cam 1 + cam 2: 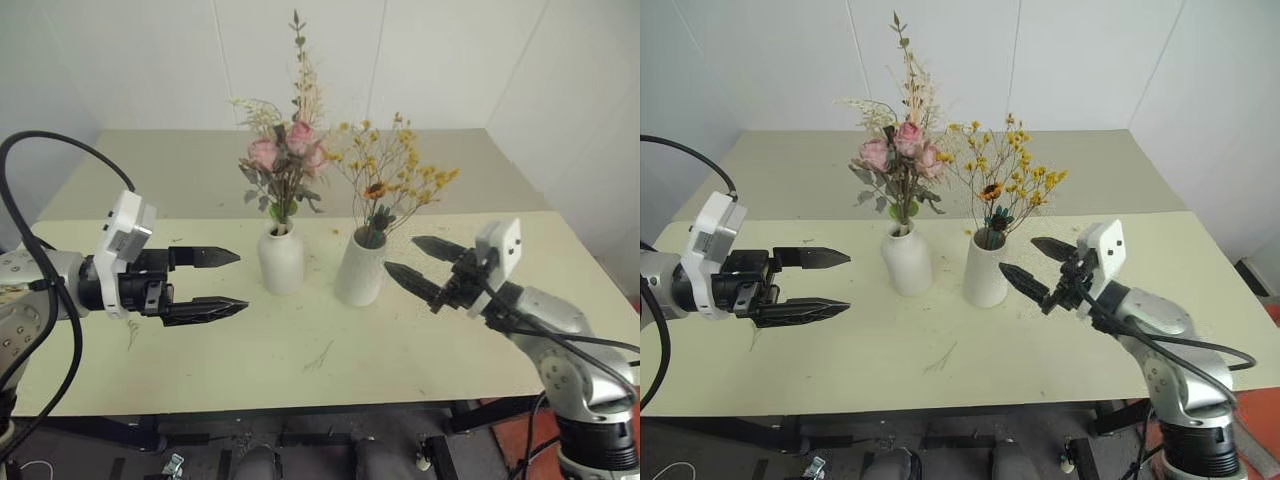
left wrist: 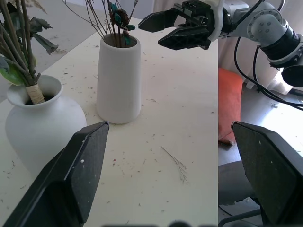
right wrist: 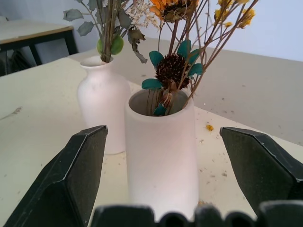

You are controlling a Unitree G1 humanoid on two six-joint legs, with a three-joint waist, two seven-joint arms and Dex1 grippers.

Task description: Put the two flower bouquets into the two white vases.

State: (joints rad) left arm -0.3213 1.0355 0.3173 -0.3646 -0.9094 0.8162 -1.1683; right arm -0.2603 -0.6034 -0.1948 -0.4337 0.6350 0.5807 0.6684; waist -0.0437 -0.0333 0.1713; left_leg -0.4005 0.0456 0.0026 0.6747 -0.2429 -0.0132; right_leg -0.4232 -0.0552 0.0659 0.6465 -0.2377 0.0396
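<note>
Silver-grey arms, black cables, a white wrist box behind each black pointed pincer (image 1: 432, 267), apparently plastic.

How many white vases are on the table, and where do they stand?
2. The bottle-shaped vase holds the pink rose bouquet; the tapered vase on its right holds the yellow bouquet. None seems hidden.

Pale room, two counters pushed end to end.

The near counter (image 1: 300, 370) has a cream top littered with tiny dried flecks and one thin fallen sprig (image 1: 320, 355) at about 6 o'clock. Behind it, toward 12 o'clock, a second counter (image 1: 180, 170) of a darker grey-beige runs to the white panelled wall (image 1: 430, 60), whose seams show as thin vertical lines. Dark counter legs (image 1: 470, 412) stand beneath at 5 o'clock, and a patch of orange-red floor (image 1: 515, 425) shows low at 4 o'clock. The light is soft and even.
</note>
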